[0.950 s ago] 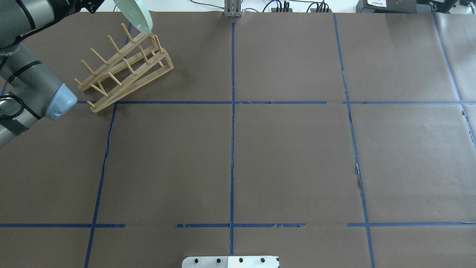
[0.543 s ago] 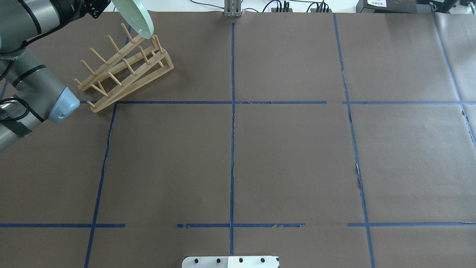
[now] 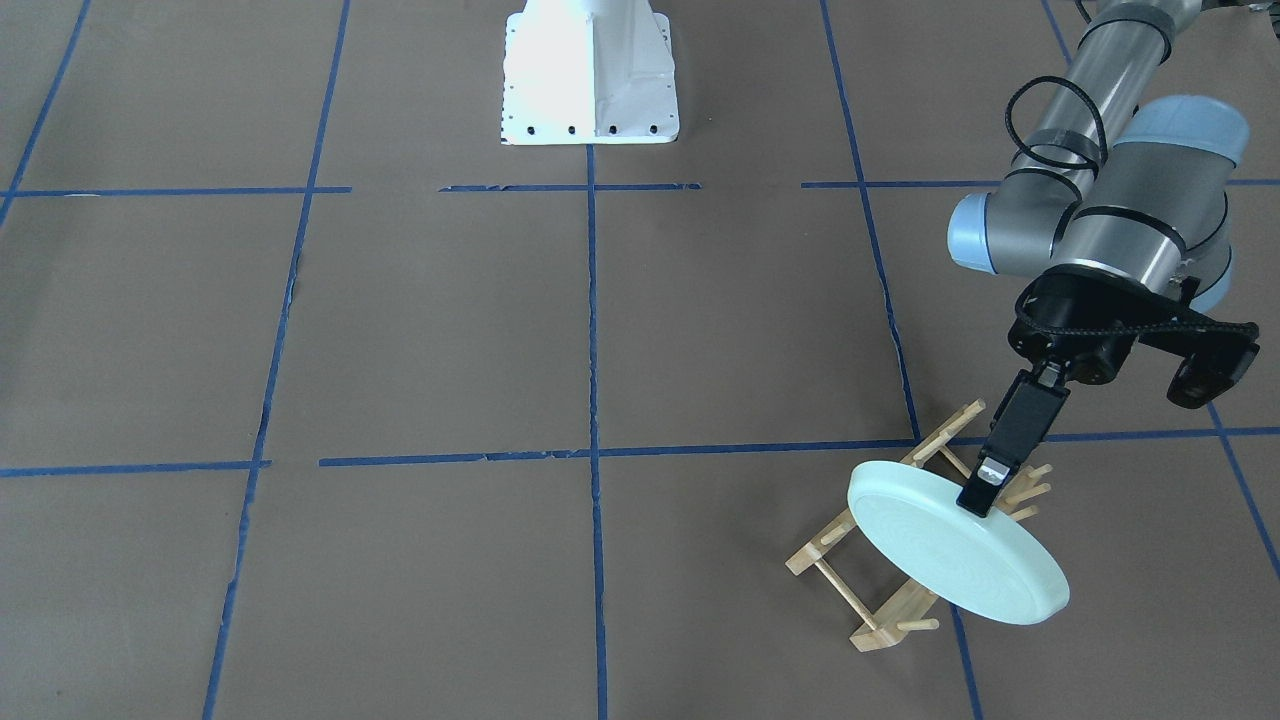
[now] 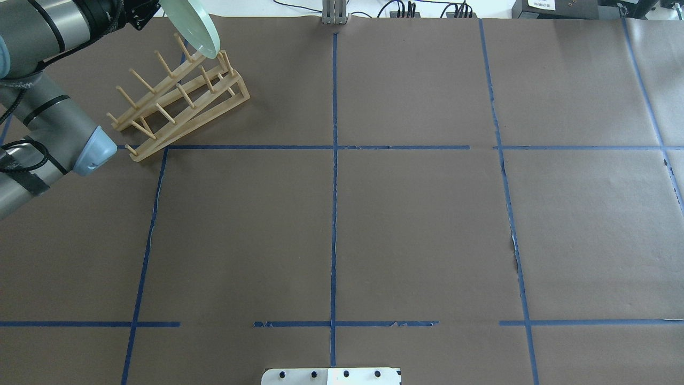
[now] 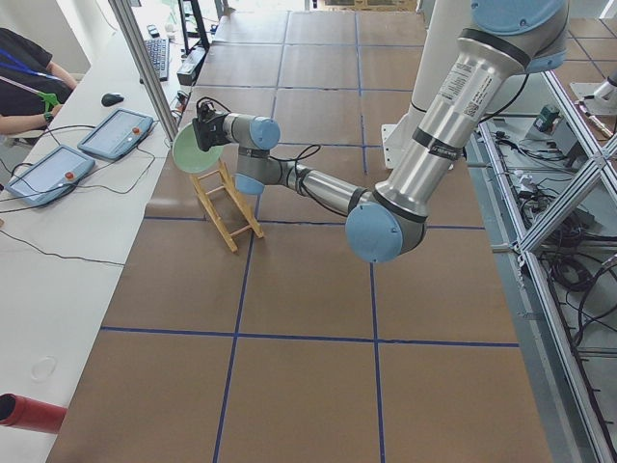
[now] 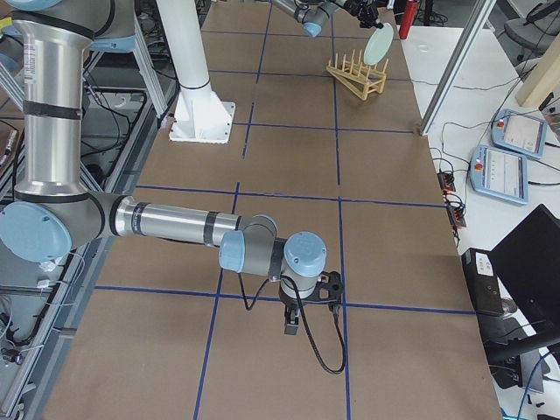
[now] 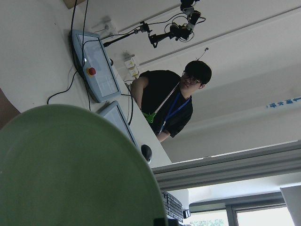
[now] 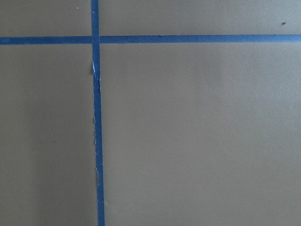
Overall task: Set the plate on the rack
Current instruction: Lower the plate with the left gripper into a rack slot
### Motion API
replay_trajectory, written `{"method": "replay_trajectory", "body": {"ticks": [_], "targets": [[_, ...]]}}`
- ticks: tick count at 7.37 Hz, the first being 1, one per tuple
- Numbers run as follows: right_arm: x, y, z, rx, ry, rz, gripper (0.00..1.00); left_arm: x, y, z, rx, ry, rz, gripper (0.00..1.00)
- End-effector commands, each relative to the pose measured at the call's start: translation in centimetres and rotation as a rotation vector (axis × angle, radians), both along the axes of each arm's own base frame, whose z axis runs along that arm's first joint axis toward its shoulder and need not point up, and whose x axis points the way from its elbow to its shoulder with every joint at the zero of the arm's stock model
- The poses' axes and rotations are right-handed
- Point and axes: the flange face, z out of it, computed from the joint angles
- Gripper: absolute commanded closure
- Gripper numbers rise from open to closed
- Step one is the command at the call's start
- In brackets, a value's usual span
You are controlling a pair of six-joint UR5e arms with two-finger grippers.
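Note:
The pale mint-green plate [image 3: 955, 555] is tilted on edge above the far end of the light-wood rack [image 3: 870, 590]. My left gripper [image 3: 985, 492] is shut on the plate's upper rim, with one black finger [image 3: 1015, 430] showing over it. From overhead, the plate [image 4: 192, 27] has its lower edge just over the far pegs of the rack [image 4: 181, 101]. The plate [image 7: 70, 169] fills the lower left of the left wrist view. My right gripper [image 6: 293, 325] hangs low over bare brown paper, far from the rack; I cannot tell whether it is open or shut.
Blue tape lines grid the brown paper. The white robot base [image 3: 590, 75] stands at the table's near side. A side table past the rack holds tablets [image 5: 116, 135] and cables, with a seated person [image 5: 29, 77] beside it.
The plate's lower edge has dropped slightly toward the rack's far pegs. The left arm's elbow has shifted to the right. The rack has not moved.

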Motion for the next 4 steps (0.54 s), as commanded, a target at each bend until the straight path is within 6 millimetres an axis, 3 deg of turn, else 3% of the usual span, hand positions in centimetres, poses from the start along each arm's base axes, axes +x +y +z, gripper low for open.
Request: {"method": "replay_trajectory", "body": {"ticks": [1, 4], "targets": [[0.00, 0.01, 0.03, -0.001, 0.000, 0.000, 0.00, 0.51, -0.55, 0.03, -0.006, -0.004, 0.002, 1.00], [0.00, 0.01, 0.04, -0.001, 0.000, 0.000, 0.00, 0.88, -0.93, 0.80, -0.019, -0.014, 0.003, 1.00]]}}
